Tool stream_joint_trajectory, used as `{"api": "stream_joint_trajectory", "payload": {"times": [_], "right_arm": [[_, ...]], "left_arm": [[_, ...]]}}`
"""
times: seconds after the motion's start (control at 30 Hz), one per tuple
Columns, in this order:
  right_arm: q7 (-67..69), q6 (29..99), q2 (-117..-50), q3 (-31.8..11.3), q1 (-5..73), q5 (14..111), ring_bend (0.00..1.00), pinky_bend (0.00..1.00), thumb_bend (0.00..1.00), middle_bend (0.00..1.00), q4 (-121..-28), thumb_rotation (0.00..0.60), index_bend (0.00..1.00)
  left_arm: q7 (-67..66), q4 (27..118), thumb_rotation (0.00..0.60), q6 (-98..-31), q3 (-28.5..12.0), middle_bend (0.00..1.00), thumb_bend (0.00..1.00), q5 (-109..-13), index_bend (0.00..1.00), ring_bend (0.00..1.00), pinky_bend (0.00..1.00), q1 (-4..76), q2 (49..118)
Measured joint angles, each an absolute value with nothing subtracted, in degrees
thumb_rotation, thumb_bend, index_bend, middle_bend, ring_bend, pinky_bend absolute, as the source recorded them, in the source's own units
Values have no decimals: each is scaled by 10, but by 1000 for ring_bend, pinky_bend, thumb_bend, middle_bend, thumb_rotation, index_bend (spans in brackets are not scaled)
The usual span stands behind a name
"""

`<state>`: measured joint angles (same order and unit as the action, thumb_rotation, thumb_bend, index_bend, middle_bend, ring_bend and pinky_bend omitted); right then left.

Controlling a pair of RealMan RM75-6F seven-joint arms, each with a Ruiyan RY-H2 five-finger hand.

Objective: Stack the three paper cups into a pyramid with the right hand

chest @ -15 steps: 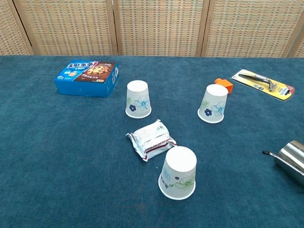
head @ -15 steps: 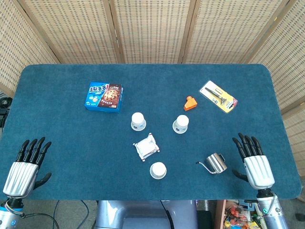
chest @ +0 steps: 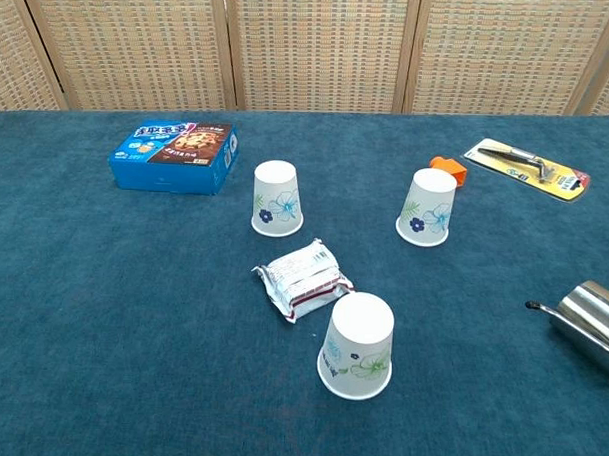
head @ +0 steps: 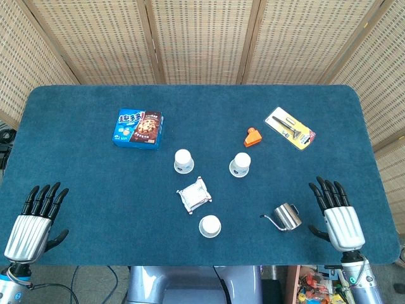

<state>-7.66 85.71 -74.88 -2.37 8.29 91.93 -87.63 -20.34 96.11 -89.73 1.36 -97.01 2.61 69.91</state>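
Kettle (chest: 594, 316) cut off at chest view's edge — hands unseen there.

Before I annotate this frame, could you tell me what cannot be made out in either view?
- Steel pitcher: chest view's right edge cuts off its body.
- Both hands: outside the chest view; left hand and right hand show only from above.
- Cookie box print: too small to read.
- Carded tool: too small to identify.
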Motion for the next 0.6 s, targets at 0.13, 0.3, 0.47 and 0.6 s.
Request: {"api": "stream_joint_trajectory", "payload": {"times": [0.13,0.3,0.47,0.6], "right_arm": [[-78,857,-749,-24,83,919,0,0,59,0,-877,600,0],[-81,855,-750,-24,83,918,0,0,59,0,-877,600,0],[-85,853,-752,-23,84,918,0,0,59,0,-876,600,0],[-85,852,-752,-22,85,919,0,0,59,0,-875,600,0]], "left_arm": [[-202,961,600,-896,13,0,199,-970,0,0,0,27,699],[-198,960,600,-898,11,0,198,-968,0,0,0,27,698],[-199,959,600,-894,11,0,199,-965,0,0,0,28,698],[-202,960,600,-897,11,0,198,-967,0,0,0,27,699]]}}
